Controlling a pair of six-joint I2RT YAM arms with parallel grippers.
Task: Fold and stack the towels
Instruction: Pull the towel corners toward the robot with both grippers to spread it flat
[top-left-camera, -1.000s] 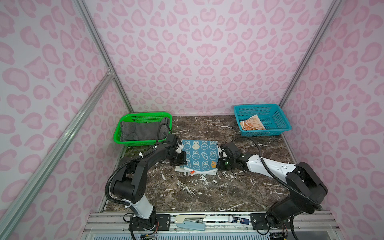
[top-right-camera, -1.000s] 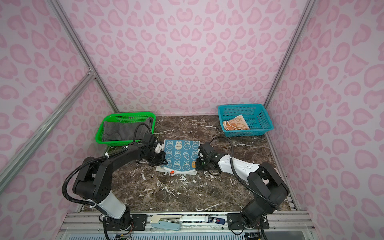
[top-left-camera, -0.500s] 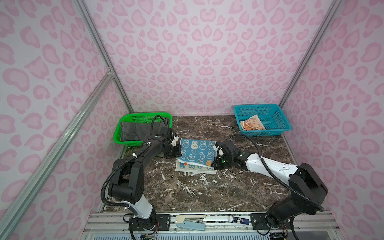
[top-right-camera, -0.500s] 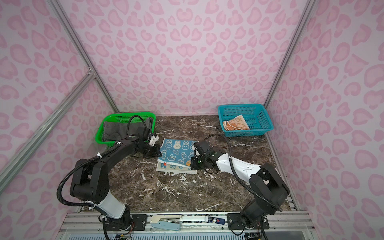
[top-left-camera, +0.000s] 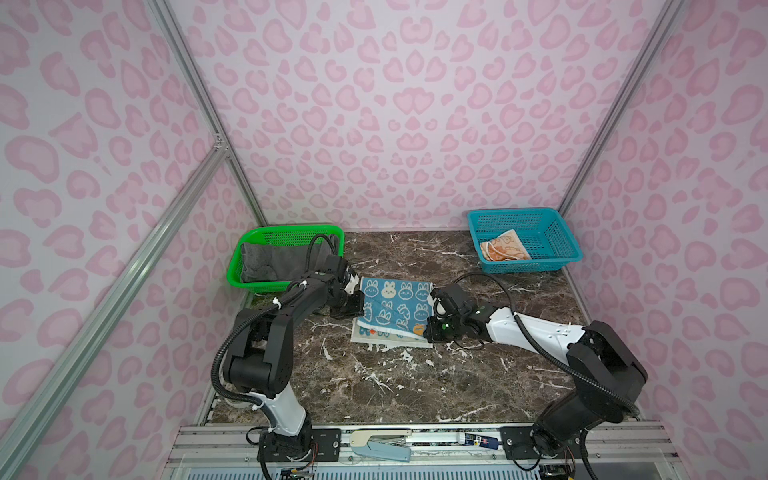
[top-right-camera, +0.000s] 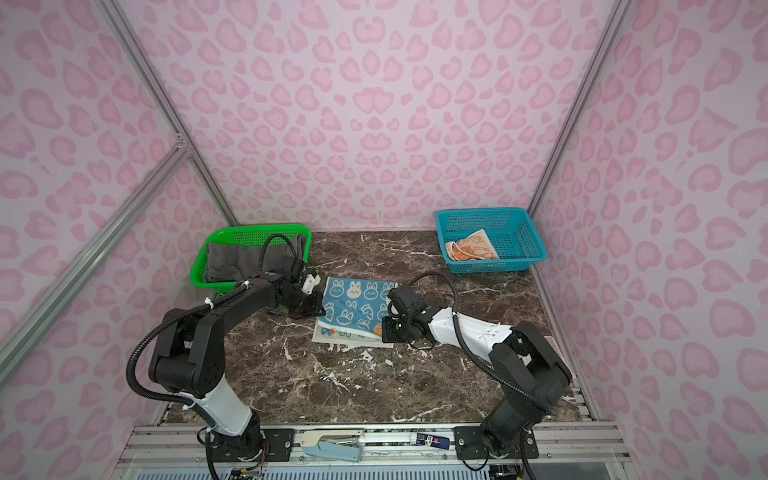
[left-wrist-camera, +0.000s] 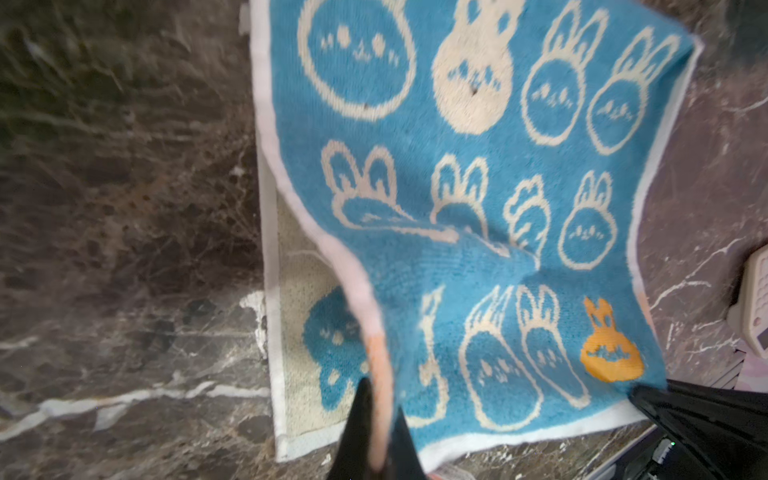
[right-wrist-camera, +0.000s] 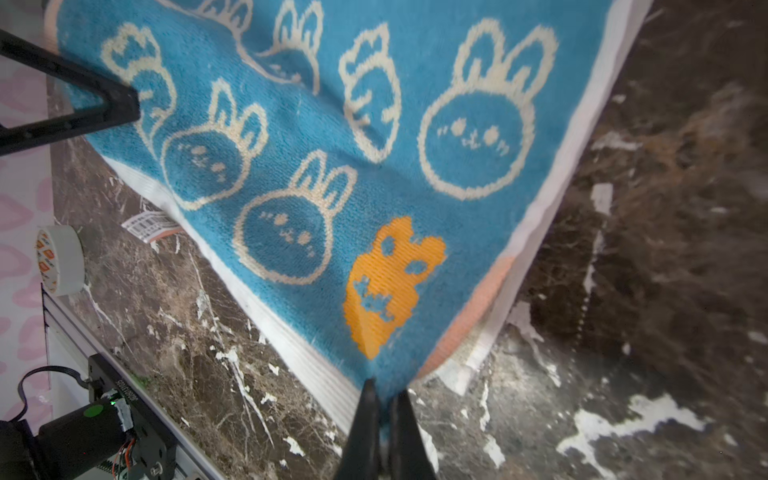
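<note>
1. Two arms rise from the near rail, one on each side, and each ends in a tool with thin black tapering fingers.
2. One surface (top-left-camera: 395, 386) carries everything. It is dark brown and marble-patterned, with white veins and chipped white flecks.
3. One blue towel (top-left-camera: 392, 305) lies mid-surface between the tools. It is looped terry with a white hem, cream rabbit outlines and a single orange rabbit. Its blue top layer is raised off a cream layer beneath, which shows along the near edge.
4. The left tool (top-left-camera: 358, 302) is pinched tight on a peach strip of the towel's hem, seen close up in the left wrist view (left-wrist-camera: 376, 436). The right tool (top-left-camera: 430, 328) is clamped narrow on the corner beside the orange rabbit, as the right wrist view (right-wrist-camera: 384, 424) shows.
5. Two perforated plastic baskets stand at the far edge, well apart. The green basket (top-left-camera: 286, 230), on the left, holds one plain dark-grey towel (top-left-camera: 266, 262), soft and rumpled. The teal basket (top-left-camera: 515, 212), on the right, holds one crumpled orange-cream towel (top-left-camera: 503, 249).
6. The left arm's cable crosses in front of part of the grey towel. The orange-cream towel's print is too small to make out, and both wrist views are motion-blurred at the edges.
</note>
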